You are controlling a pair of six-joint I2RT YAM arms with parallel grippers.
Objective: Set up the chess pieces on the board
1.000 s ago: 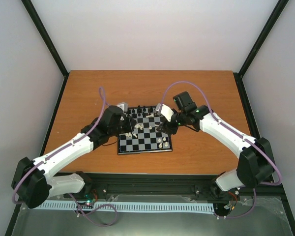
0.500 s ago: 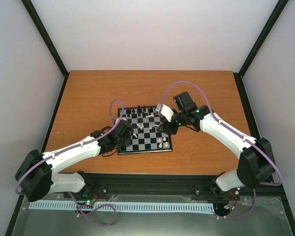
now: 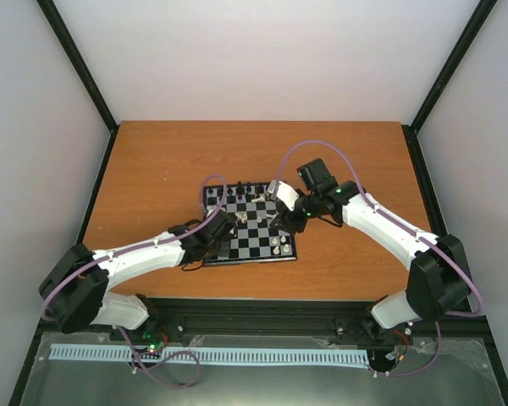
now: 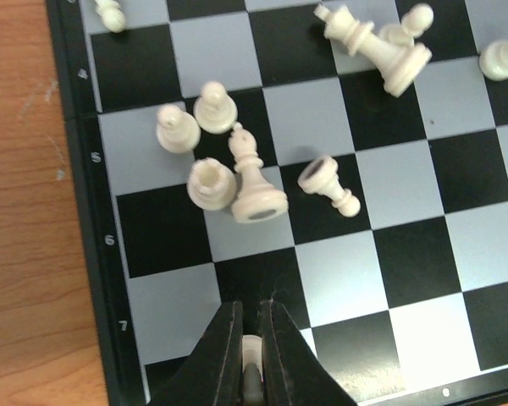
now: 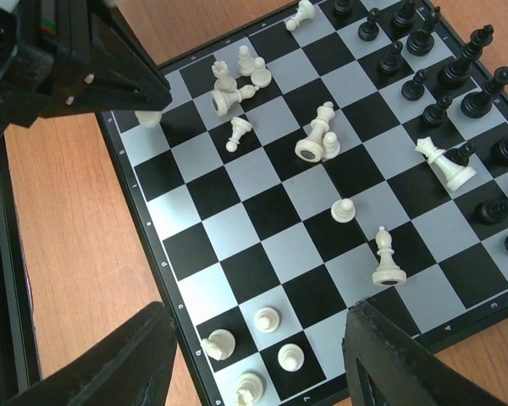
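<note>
The board (image 3: 250,260) lies mid-table, its black rim (image 4: 74,211) at the left of the left wrist view. My left gripper (image 4: 252,306) hangs low over the board's left side, shut on a small cream-white chess piece (image 4: 252,355). The right wrist view also shows that piece (image 5: 148,117) under the left gripper (image 5: 76,59). Ahead of it are cream-white pieces (image 4: 237,173), some standing and some toppled. My right gripper (image 5: 256,315) hovers open above the board's corner, over a few white pieces (image 5: 290,357). Black pieces (image 5: 457,76) line the far rows.
Bare orange-brown tabletop (image 3: 152,161) surrounds the board. Black frame posts (image 3: 76,63) rise at the table's far corners. Both arms lean in over the board, the left arm (image 3: 144,254) low along the near-left side and the right arm (image 3: 381,224) from the right.
My left arm has drawn back and dropped lower, carrying its gripper from the board's far-left part toward the near-left edge. The right arm has not moved.
</note>
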